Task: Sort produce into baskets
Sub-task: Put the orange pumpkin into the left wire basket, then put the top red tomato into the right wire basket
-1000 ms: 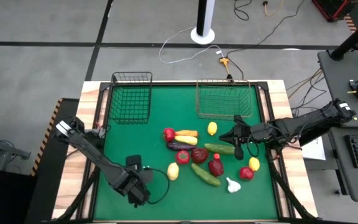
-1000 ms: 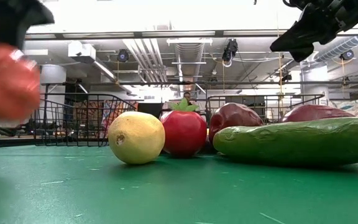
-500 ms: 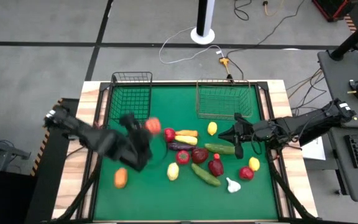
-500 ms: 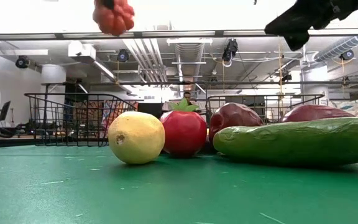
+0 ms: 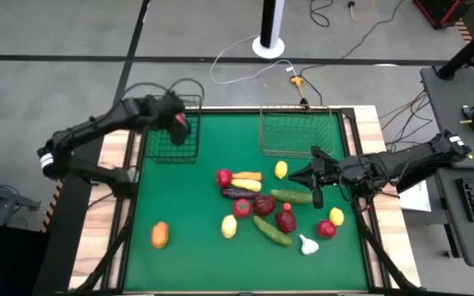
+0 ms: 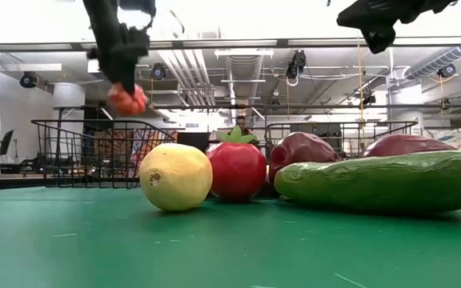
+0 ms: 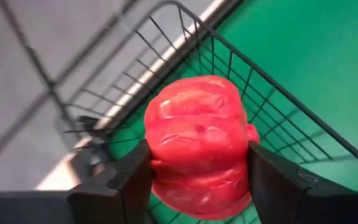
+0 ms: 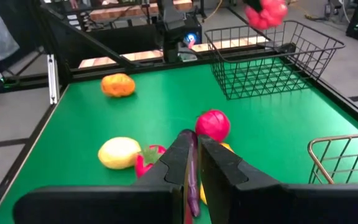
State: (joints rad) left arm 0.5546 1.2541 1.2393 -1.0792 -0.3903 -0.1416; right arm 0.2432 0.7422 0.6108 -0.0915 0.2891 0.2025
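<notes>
Long green toy cucumber (image 6: 390, 182) running off the low view's edge, dark red toy fruit (image 6: 301, 154) partly hiding behind it, narrow black wire basket (image 7: 253, 106) blurring along its far rim.

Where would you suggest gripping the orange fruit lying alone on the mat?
Grip the orange fruit across its narrower middle, coming straight down from above. It lies apart from the pile, long axis roughly toward the baskets, with bare mat on both sides, so the fingers should fit either flank.

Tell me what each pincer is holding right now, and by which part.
The left pincer grips a red pepper by its two opposite sides, above the black basket. The right pincer, shut, holds nothing above the produce pile.
</notes>
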